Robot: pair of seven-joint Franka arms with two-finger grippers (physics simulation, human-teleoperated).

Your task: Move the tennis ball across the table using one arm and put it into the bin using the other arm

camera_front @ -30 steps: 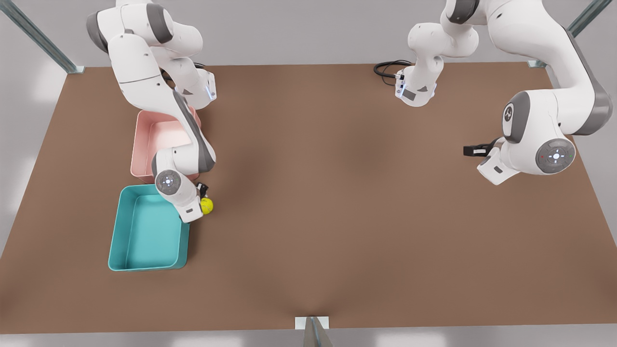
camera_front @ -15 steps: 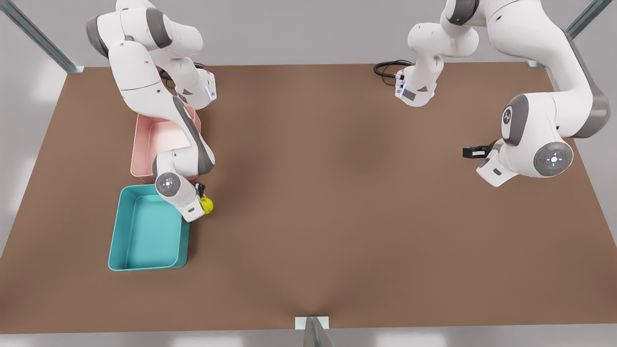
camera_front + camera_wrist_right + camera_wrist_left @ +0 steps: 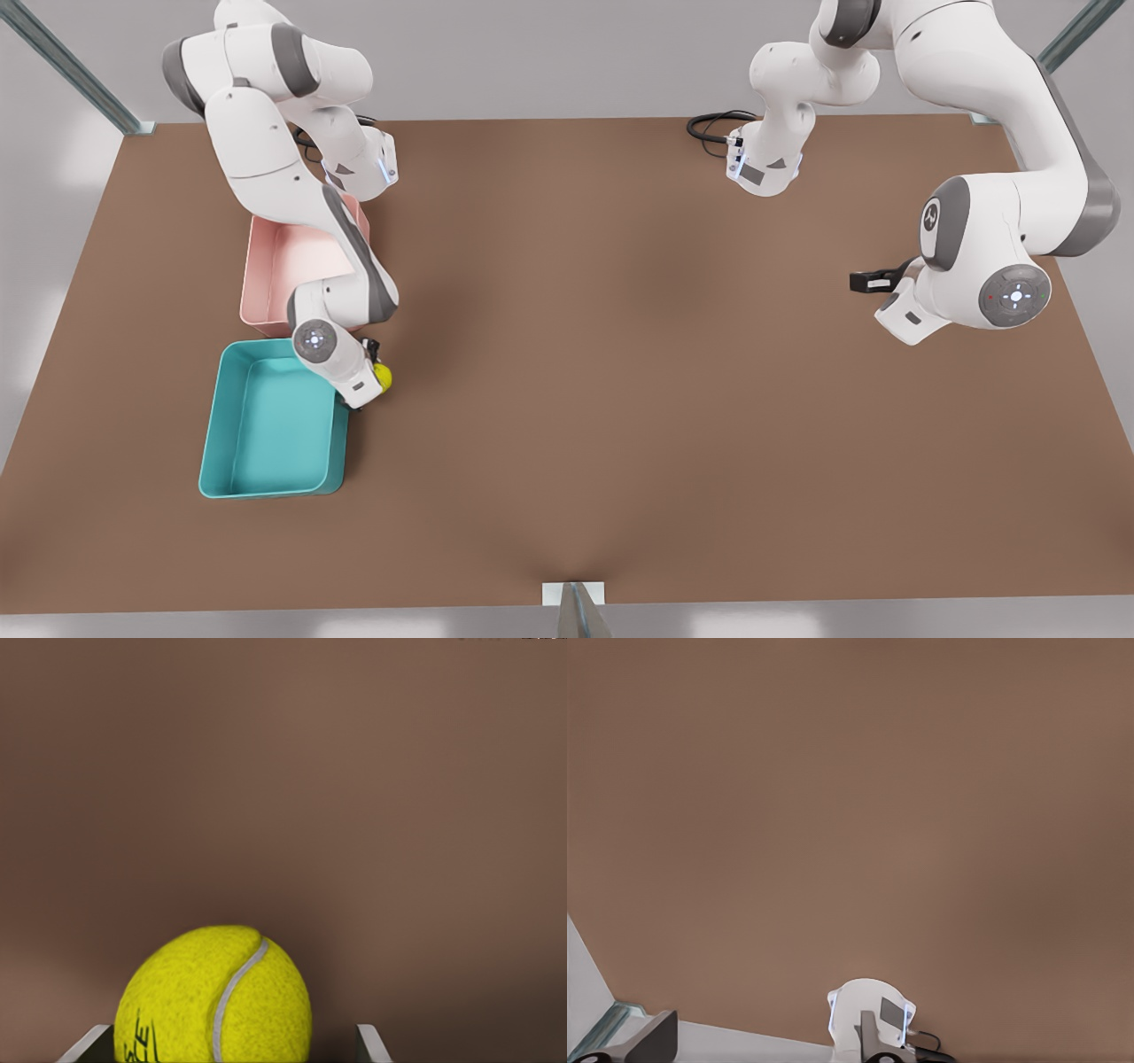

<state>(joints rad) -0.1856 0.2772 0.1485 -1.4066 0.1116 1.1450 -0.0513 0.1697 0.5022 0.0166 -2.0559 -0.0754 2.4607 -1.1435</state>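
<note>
Open around the tennis ball (image 3: 383,377), the right end effector (image 3: 376,372) is sitting on the front view's left side, just beside the far right corner of the teal bin (image 3: 213,443). In the right wrist view the tennis ball (image 3: 215,998) is sitting between two grey fingertips (image 3: 87,1043), one on each side, but the fingers are open around the ball. The ball is resting on the brown tabletop (image 3: 620,399), right next to the bin's wall and outside the bin. A pink bin (image 3: 266,266) is lying just behind the teal bin, partly hidden by the white arm. The left end effector (image 3: 870,281) is waiting on the front view's right side, well apart from the ball. I cannot tell if its fingers are spread or pressed together.
</note>
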